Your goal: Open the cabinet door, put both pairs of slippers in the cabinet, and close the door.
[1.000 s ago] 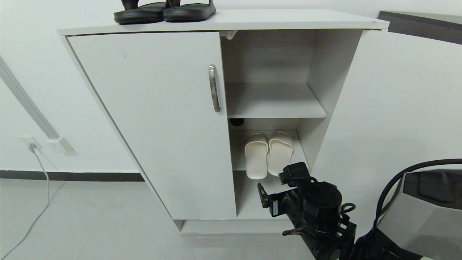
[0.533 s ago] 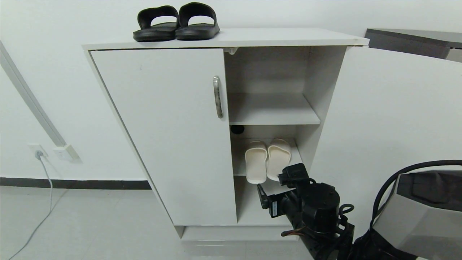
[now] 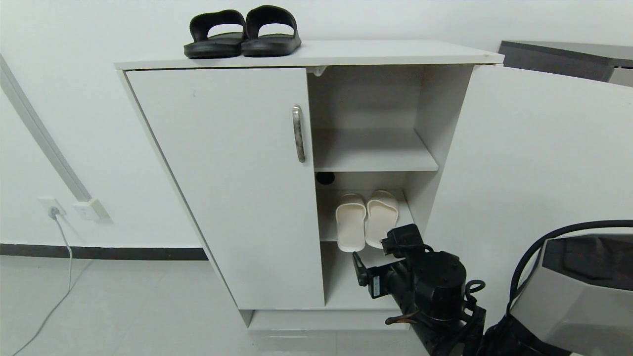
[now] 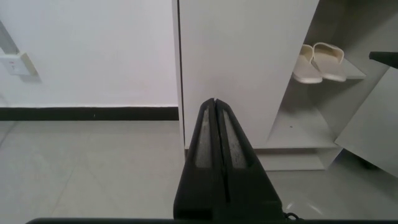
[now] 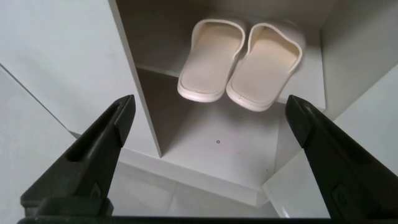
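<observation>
My L gripper [image 4: 214, 111] is pinched closed on nothing, low over the floor [image 4: 93, 168], facing the cabinet [image 3: 395, 49]. My R gripper [image 5: 209, 106] is spread wide and holds nothing, just before the open side. 2 doors: L door [image 3: 222, 183] closed, R door [image 3: 534, 163] swung out and cut off by the frame. 2 pairs: white slippers [image 5: 239, 62] sit side by side, touching, on the mid shelf [image 3: 326, 217]. The head view adds black slippers [image 3: 242, 32] on the cabinet top, and there my arm hides one white heel. Dark round thing [image 3: 325, 178] behind the shelf: can't tell what.
</observation>
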`<state>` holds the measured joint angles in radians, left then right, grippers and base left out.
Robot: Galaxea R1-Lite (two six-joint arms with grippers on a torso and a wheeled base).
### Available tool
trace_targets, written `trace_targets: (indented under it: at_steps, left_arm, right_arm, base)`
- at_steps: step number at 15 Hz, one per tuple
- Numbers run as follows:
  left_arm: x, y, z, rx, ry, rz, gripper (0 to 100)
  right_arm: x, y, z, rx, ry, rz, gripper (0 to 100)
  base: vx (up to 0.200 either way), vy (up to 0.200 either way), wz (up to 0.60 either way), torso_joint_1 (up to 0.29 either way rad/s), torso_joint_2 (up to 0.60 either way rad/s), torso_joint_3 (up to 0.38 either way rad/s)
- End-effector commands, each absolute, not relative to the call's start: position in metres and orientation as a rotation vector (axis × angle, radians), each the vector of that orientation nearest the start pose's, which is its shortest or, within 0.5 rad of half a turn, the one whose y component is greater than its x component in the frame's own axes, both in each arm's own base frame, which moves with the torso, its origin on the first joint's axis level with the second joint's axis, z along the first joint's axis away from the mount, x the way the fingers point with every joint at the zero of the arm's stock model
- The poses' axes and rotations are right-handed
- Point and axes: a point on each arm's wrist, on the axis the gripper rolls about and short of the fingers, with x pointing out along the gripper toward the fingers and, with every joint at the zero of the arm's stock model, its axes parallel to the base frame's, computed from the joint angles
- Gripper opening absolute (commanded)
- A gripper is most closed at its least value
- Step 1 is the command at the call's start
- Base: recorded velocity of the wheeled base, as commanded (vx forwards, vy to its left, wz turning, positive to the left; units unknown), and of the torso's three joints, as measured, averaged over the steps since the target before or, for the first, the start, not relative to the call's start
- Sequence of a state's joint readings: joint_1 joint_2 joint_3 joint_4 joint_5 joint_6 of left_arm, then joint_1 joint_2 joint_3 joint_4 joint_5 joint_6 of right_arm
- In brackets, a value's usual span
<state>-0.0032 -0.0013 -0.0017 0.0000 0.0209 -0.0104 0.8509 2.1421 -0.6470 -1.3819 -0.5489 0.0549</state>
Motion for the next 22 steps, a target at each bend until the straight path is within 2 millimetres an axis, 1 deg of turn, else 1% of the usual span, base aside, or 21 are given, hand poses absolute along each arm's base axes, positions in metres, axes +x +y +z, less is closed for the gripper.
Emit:
trace_targets:
  at_steps: [1, 12, 13, 17, 19, 22]
  left_arm:
    - [-0.0229, 0.0006, 0.0759, -0.011, -0.002, 0.018, 0]
    - [-0.0229, 0.0005, 0.0759, -0.011, -0.002, 0.017, 0]
    - [-0.0229, 0.0005, 0.0759, -0.011, -0.002, 0.017, 0]
    - [-0.0229, 0.0005, 0.0759, -0.011, -0.002, 0.017, 0]
    - [-0.0229, 0.0006, 0.0759, -0.011, -0.002, 0.02, 0]
    - [-0.0229, 0.0006, 0.0759, -0.011, -0.002, 0.02, 0]
  right_arm:
    - [0.2392, 0.2552, 0.0714, -0.021, 0.098, 0.299, 100]
    - [0.236, 0.2516, 0.0703, -0.02, 0.081, 0.302, 100]
    - [0.2369, 0.2518, 0.0714, -0.013, 0.071, 0.301, 100]
    - [0.2437, 0.2507, 0.0644, -0.034, 0.031, 0.287, 100]
    - [0.2431, 0.2508, 0.0658, -0.031, 0.013, 0.315, 100]
    - [0.2424, 0.2499, 0.0674, -0.045, 0.002, 0.335, 100]
  base:
    - [0.0, 0.0, 0.0, 0.0, 0.0, 0.0]
    - [0.0, 0.2, 0.0, 0.002, 0.0, 0.002]
    - [0.0, 0.2, 0.0, -0.002, 0.0, 0.002]
    - [0.0, 0.2, 0.0, 0.004, 0.0, 0.006]
    - [0.0, 0.2, 0.0, 0.007, 0.0, 0.005]
    - [0.0, 0.0, 0.0, 0.0, 0.0, 0.0]
